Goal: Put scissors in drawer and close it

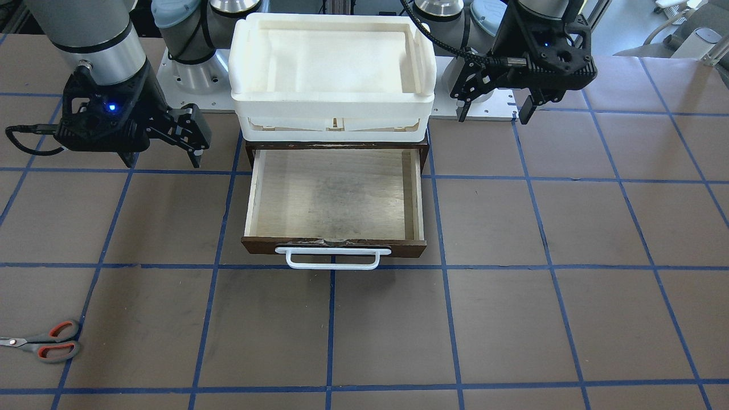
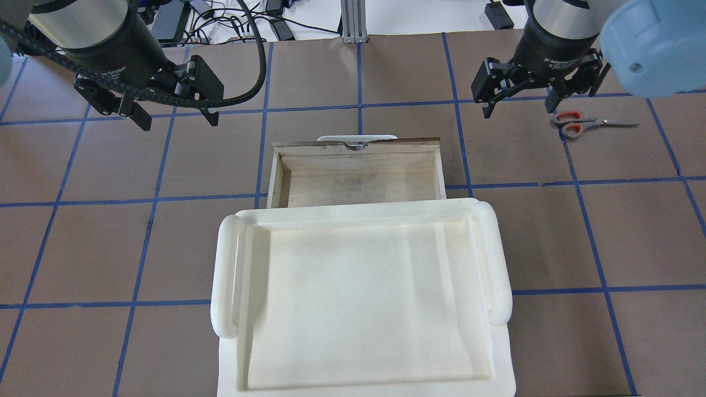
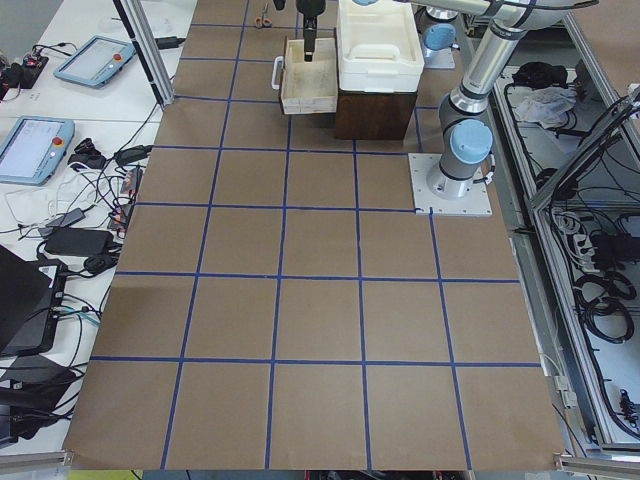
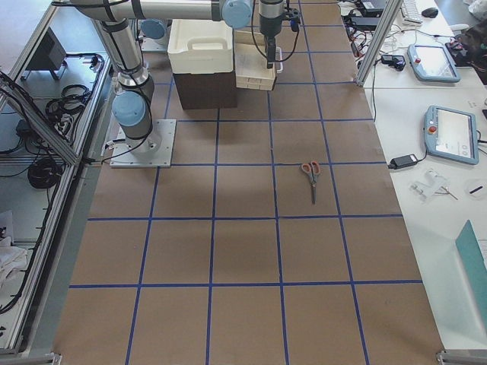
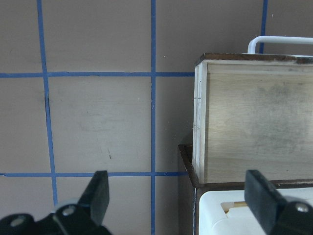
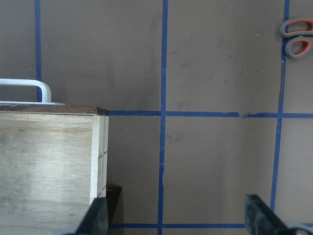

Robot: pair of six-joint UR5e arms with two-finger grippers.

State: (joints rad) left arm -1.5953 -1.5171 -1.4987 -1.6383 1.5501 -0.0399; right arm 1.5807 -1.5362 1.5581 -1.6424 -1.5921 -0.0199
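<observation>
Main risk as we see it: the small silver-bladed scissors with grey loops lined orange-red lie flat on the brown taped surface. A top-down pinch may skid off the thin metal or catch one loop only, and then they would swing and drop short. Second risk: released crooked, they could hang on the rim of the shallow pale-wood drawer with the dark brown front and jam the closing push. A hard shove on its white bar handle might also shift the cabinet and the white plastic tray stacked on it. The drawer stands open toward the operators' edge, nothing in it. The scissors sit well off to the right-end side of the drawer and closer to the operators' edge, blades pointing at the right end, loops toward the drawer. The right hand is spread wide, holding nothing, up in the air just off the drawer's front corner. We judge the scissors well apart from it, further out toward the operators' edge and the right end, with only their loops showing at the top right of its wrist view. The left hand is also wide, holding nothing, off the drawer's other side.
</observation>
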